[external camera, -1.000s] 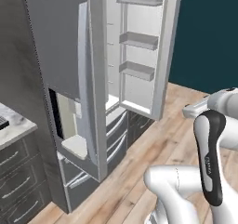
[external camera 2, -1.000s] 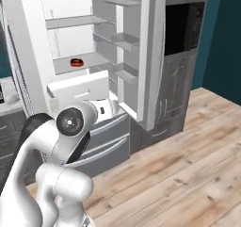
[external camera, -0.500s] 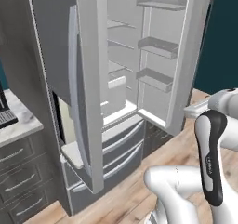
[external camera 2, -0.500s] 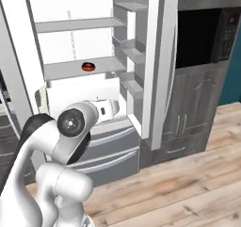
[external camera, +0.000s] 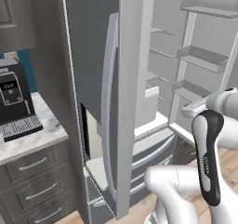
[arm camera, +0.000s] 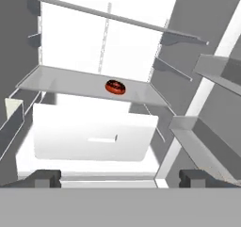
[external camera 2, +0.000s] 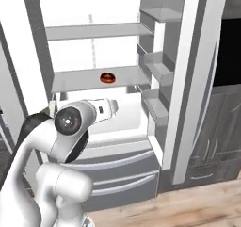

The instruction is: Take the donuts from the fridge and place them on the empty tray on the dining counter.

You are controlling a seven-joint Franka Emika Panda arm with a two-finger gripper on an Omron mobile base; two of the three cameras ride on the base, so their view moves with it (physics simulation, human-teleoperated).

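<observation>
On the lowest glass shelf (arm camera: pixel 70 84) of the open fridge (external camera 2: pixel 94 56), toward its right half and nearer the front edge, sits one dark and red-orange donut; right base view shows it too, alone on that shelf. Both fridge doors stand swung out; the right door's bins (external camera 2: pixel 157 70) sit beside the shelf's right edge. White drawer (arm camera: pixel 92 139) below the shelf, pulled a bit forward. Gripper (arm camera: pixel 120 178) hangs in front of the fridge, well apart from the donut, jaws spread fully wide, nothing between them. Left of the fridge, a black coffee machine (external camera: pixel 16 102) stands on a marble worktop (external camera: pixel 44 137) over grey drawers (external camera: pixel 35 176).
</observation>
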